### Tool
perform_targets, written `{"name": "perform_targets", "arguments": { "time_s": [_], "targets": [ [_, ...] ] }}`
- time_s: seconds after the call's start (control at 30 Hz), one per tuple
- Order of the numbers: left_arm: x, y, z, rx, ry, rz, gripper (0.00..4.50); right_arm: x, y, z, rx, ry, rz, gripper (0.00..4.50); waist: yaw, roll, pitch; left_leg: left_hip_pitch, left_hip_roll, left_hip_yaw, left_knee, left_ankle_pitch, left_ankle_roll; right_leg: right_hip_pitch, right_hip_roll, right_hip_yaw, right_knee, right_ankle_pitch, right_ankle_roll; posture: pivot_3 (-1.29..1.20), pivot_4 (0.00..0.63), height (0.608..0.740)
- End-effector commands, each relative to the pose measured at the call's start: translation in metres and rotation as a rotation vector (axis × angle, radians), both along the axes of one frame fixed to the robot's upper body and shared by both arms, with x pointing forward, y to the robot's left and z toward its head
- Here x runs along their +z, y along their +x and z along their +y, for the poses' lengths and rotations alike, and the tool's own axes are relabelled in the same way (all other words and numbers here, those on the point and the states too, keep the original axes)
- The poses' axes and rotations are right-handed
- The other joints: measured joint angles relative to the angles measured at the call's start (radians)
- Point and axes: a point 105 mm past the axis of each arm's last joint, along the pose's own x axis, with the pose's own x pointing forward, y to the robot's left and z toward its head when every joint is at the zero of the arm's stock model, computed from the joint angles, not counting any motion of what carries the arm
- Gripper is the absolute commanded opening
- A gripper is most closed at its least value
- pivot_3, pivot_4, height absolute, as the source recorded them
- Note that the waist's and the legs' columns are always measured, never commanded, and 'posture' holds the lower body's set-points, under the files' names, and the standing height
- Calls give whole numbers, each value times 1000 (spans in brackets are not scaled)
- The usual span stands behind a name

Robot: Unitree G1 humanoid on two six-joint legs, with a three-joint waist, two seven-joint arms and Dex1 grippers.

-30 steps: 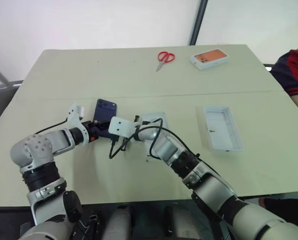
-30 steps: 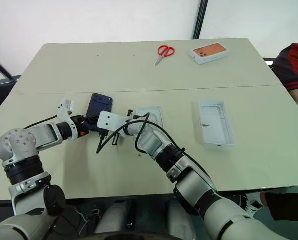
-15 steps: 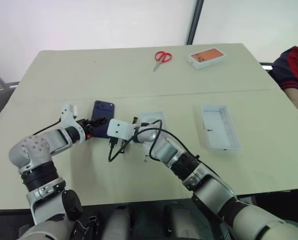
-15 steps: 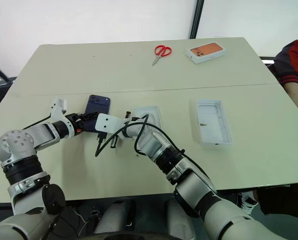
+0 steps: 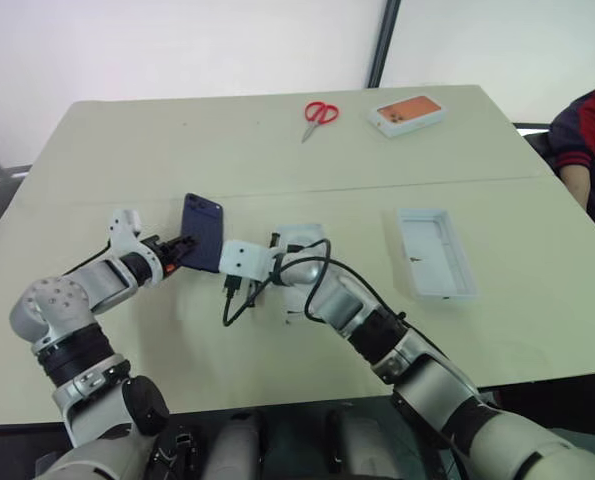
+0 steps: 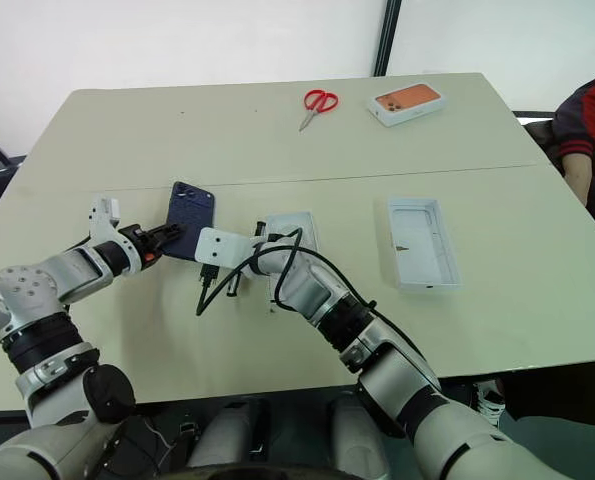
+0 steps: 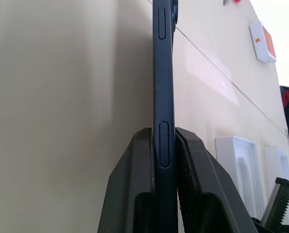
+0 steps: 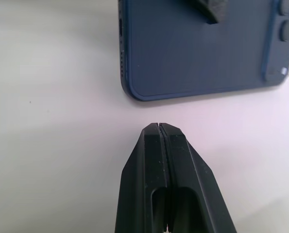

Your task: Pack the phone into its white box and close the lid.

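The dark navy phone (image 5: 203, 232) is tipped up off the table at the left, its back with the camera cluster facing me. My left gripper (image 5: 182, 250) is shut on the phone, and its fingers (image 7: 139, 174) clamp it across face and back at one long side. Just short of the phone's bottom end, my right gripper (image 8: 160, 127) is shut and holds nothing. A shallow white piece (image 5: 305, 238) lies partly under my right forearm; I cannot tell whether it is the white box. The lid (image 5: 435, 252), a white shell with a pale inner face, lies open side up to the right.
Red scissors (image 5: 319, 113) and an orange-faced white box (image 5: 407, 113) lie at the table's far edge. A person's sleeve (image 5: 589, 150) shows at the right edge. A black cable (image 5: 239, 305) loops down from my right wrist.
My left gripper has closed on the phone, which lay flat and is now tipped up. The right gripper stayed shut beside it.
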Motion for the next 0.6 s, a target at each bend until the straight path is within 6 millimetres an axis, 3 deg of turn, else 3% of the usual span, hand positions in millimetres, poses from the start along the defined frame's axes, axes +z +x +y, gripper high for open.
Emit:
{"name": "perform_targets", "arguments": {
  "time_s": [0.03,0.27,0.5,0.6],
  "targets": [
    [15,-4,3,17,-43,-50,32,32,-3,-3,7,68,-64,0,0,0,0,0,0,0,0,0,0,0,0,0,0,0,0,0,150,740],
    [29,-25,-39,-126,-146,-154,32,71,-16,-45,-11,162,-34,0,11,-2,1,-1,0,0,1,0,0,0,-1,0,-1,0,0,0,150,740],
    [27,-46,-106,-240,-236,-178,32,66,-18,-121,-87,72,-12,0,32,-3,1,-1,-1,1,2,-4,7,2,-2,0,-2,0,0,0,150,740],
    [23,-48,-124,-251,-257,-142,32,63,-14,-137,-127,44,-9,0,28,-3,2,-1,-1,1,2,-4,7,1,0,1,-2,0,0,0,150,740]
  ]
}}
